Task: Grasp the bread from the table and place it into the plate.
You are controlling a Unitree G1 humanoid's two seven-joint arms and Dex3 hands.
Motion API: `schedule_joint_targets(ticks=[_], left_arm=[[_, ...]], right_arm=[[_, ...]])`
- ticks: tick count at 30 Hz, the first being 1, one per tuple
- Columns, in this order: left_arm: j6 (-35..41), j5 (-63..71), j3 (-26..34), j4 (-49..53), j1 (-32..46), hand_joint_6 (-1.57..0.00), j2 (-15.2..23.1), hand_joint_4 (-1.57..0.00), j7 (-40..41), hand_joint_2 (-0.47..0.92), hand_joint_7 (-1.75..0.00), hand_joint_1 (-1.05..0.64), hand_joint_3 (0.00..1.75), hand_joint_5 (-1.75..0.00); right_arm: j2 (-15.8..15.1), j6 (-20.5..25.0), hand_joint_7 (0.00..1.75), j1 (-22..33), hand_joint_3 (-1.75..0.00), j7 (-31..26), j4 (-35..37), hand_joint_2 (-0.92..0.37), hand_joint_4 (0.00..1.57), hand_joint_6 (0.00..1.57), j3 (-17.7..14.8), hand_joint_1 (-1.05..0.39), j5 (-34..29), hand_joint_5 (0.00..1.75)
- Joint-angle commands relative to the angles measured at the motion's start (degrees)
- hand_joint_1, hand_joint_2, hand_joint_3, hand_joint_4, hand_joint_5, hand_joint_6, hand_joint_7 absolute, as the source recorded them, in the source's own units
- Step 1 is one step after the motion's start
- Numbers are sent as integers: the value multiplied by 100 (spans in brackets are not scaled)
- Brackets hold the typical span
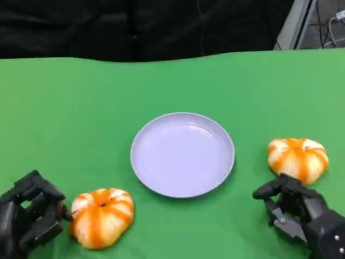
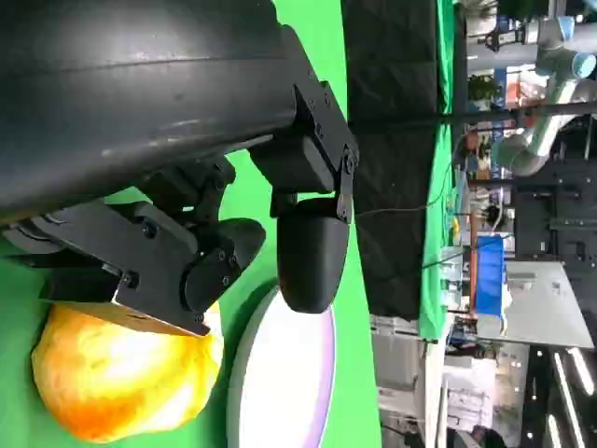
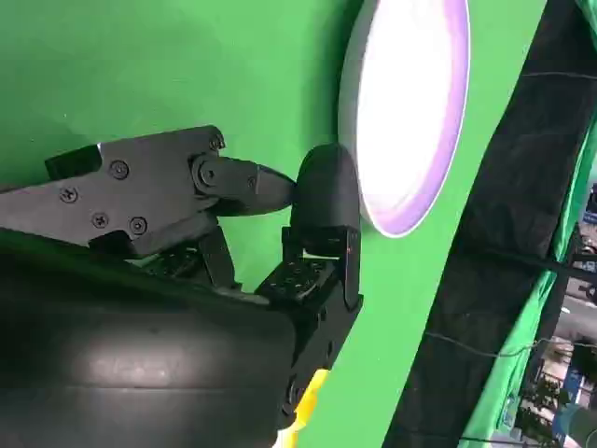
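A lavender plate (image 1: 182,154) sits at the middle of the green table, with nothing on it. One orange-and-white striped bread (image 1: 101,216) lies at the front left, and my left hand (image 1: 31,216) is right beside it, fingers closed and fingertips at its left side. In the left wrist view the bread (image 2: 117,373) sits just under the fingers (image 2: 187,266), with the plate (image 2: 284,383) beyond. A second bread (image 1: 298,158) lies at the right. My right hand (image 1: 296,213) hovers just in front of it, fingers closed and holding nothing. The right wrist view shows the plate (image 3: 410,112) past the fingers (image 3: 317,201).
The green cloth (image 1: 70,118) runs back to a black curtain. Free cloth lies on all sides of the plate. A metal stand and cables are at the far right corner (image 1: 315,21).
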Motion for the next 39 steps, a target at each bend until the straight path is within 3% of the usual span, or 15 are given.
schedule_joint_targets(ticks=[1, 16, 20, 22, 25, 26, 27, 29, 32, 33, 34, 36, 39], left_arm=[[21, -55, 59, 11, -45, -82, 102, -85, 36, 68, -146, 4, 99, -166], [4, -57, 57, -20, -26, -81, 102, -84, 48, 69, -142, 5, 98, -165], [1, -103, 70, -89, -4, -83, 50, -83, 81, 75, -122, 4, 85, -153], [136, -299, 90, -210, 25, -86, -14, -80, -30, 77, -102, 2, 81, -141], [194, -366, 83, -266, 46, -88, -23, -80, -61, 77, -94, 1, 79, -137], [321, -535, 118, -310, 53, -85, -59, -78, -177, 76, -87, -1, 77, -129], [421, -666, 143, -345, 59, -87, -86, -80, -266, 75, -63, -7, 68, -101], [544, -812, 173, -397, 71, -97, -113, -86, -373, 77, -25, -11, 56, -68], [718, -1014, 228, -405, 83, -101, -96, -88, -651, 77, -14, -13, 52, -59], [823, -1153, 263, -389, 85, -81, -81, -77, -846, 85, -6, -19, 34, -32], [902, -1272, 299, -369, 85, -74, -73, -74, -1035, 89, -4, -21, 27, -21], [967, -1380, 347, -357, 87, -60, -73, -70, -1246, 91, -1, -31, 16, -9], [941, -1430, 409, -265, 50, -53, -39, -67, -1509, 92, 0, -39, 12, -3]], right_arm=[[-106, 90, 118, 65, -42, 23, 85, -92, 67, 74, -44, -28, 55, 175], [-111, 107, 118, 66, -42, 10, 89, -92, 66, 74, -38, -30, 38, 175], [-116, 93, 118, 51, -42, 24, 125, -92, 67, 74, -43, -29, 50, 175], [-118, 96, 117, 57, -42, 20, 119, -92, 66, 74, -40, -29, 43, 175], [-119, 96, 117, 58, -42, 19, 119, -92, 66, 74, -39, -30, 42, 175], [-119, 86, 118, 53, -42, 19, 123, -92, 66, 74, -37, -29, 41, 175], [-120, 78, 118, 49, -42, 20, 125, -92, 66, 74, -36, -29, 40, 175], [-120, 69, 118, 45, -42, 21, 129, -92, 67, 74, -35, -29, 39, 175], [-118, 77, 118, 48, -42, 20, 123, -92, 67, 74, -34, -29, 39, 175], [-117, 85, 119, 50, -43, 20, 116, -92, 67, 74, -33, -29, 38, 175], [-116, 113, 119, 53, -43, 17, 105, -92, 67, 74, -32, -29, 37, 175], [-117, 131, 119, 55, -43, 35, 103, -92, 66, 74, -35, -29, 48, 175], [-120, 113, 119, 45, -43, 21, 123, -92, 66, 73, -31, -29, 35, 175]])
